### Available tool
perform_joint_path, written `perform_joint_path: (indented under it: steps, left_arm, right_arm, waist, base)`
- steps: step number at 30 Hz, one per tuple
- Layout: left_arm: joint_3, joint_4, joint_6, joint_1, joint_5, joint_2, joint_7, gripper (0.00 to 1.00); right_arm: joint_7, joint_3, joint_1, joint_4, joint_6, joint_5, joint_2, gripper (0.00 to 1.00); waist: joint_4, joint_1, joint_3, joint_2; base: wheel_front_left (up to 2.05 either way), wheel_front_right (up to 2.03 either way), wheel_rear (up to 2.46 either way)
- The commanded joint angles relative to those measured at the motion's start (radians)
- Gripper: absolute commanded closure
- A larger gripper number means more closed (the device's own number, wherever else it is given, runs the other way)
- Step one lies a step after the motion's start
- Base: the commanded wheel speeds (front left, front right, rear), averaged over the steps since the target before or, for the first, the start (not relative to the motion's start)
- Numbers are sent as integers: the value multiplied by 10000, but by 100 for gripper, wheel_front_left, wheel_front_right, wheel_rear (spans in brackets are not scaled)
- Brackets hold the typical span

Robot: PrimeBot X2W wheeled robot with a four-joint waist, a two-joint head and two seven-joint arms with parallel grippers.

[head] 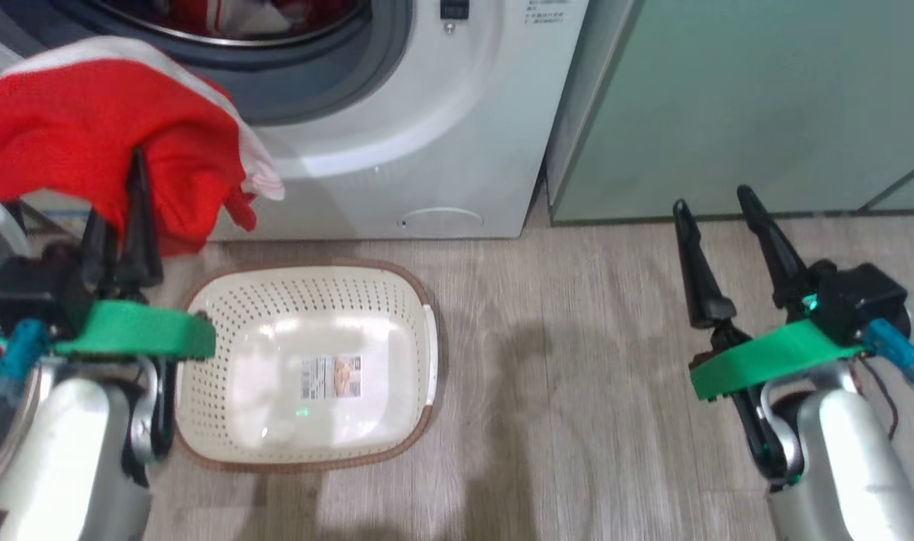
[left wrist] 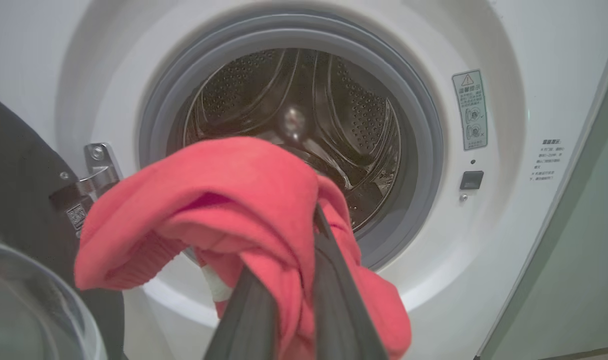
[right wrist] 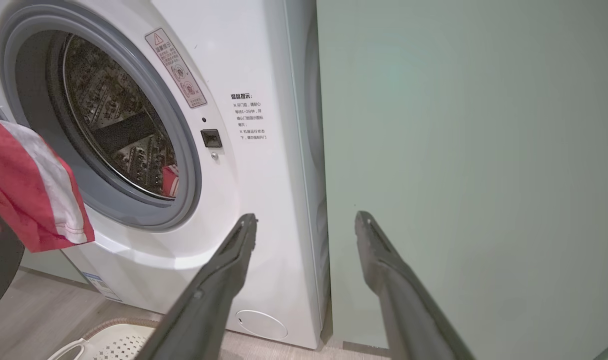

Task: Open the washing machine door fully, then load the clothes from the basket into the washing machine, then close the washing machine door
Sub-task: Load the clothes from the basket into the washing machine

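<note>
My left gripper is shut on a red garment with a white hem, one of the clothes, held up in front of the washing machine. In the left wrist view the garment drapes over my fingers, just before the open steel drum. More red clothes lie inside the drum. The washing machine door stands open at the left. The cream basket sits on the floor below, with nothing but its sticker inside. My right gripper hovers open to the right with nothing in it.
Pale green cabinets stand right beside the machine, and my right gripper points at the seam between them. Wood-look floor stretches between the basket and my right arm.
</note>
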Motion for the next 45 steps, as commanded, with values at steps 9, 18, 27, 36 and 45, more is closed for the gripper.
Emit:
perform_joint_path:
  steps: [9, 18, 27, 36, 45]
  left_arm:
    - [484, -1137, 364, 1181, 626, 384, -95, 100]
    - [328, -785, -60, 1904, 574, 554, -95, 100]
    - [301, -346, -182, 2157, 481, 591, -93, 100]
    - [371, -267, -141, 2279, 398, 529, -94, 100]
    - [419, -202, -163, 2200, 358, 444, -95, 100]
  right_arm:
    - [66, 125, 687, -248, 0, 92, 20, 0]
    - [239, 74, 1228, -316, 0, 40, 20, 0]
    - [342, 20, 1468, -427, 0, -36, 20, 0]
    - [444, -21, 1581, -506, 0, -16, 20, 0]
    - [449, -16, 1551, -531, 0, 23, 20, 0]
  waist:
    - [-183, 1, -844, -1]
    - [-207, 1, -1417, -1]
    - [-240, 1, -1687, -1]
    - [-278, 1, -1838, -1]
    - [-237, 1, -1802, -1]
  base:
    - [0, 0, 0]
    - [0, 0, 0]
    - [0, 0, 0]
    - [0, 0, 0]
    - [0, 0, 0]
